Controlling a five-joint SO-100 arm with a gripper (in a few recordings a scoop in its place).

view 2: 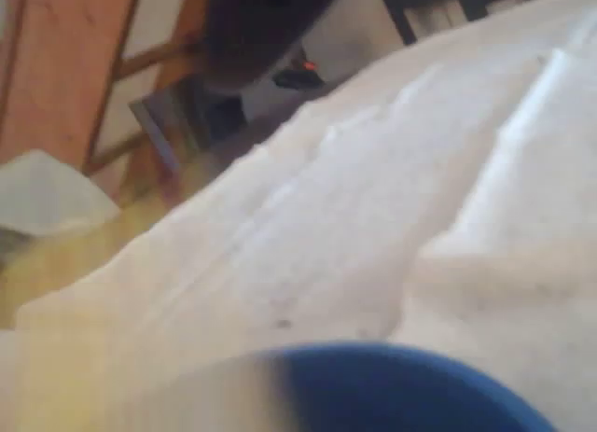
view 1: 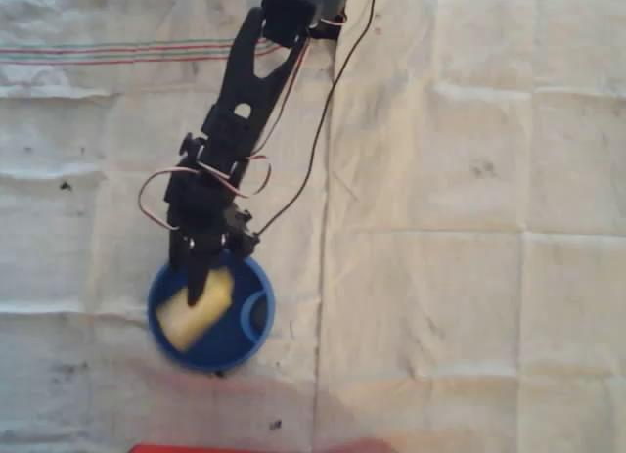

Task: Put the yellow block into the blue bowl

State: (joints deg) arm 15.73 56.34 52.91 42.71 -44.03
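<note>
The blue bowl [view 1: 249,321] sits on the cloth at the lower left of the overhead view. The yellow block [view 1: 201,314], pale and tilted, lies inside the bowl's rim. My black gripper [view 1: 192,277] reaches down over the bowl's upper left edge, and one dark finger [view 1: 201,282] overlaps the block's upper part. From above I cannot make out whether the fingers clamp the block or merely hover on it. In the wrist view the bowl's rim [view 2: 401,390] is a blue blur at the bottom, with a pale yellowish blur beside it on the left.
A wrinkled white cloth [view 1: 440,179] covers the table. The arm's black cable [view 1: 328,101] slants across the cloth's middle seam. A red strip [view 1: 196,448] lies at the bottom edge. Wooden furniture [view 2: 65,68] stands beyond the table.
</note>
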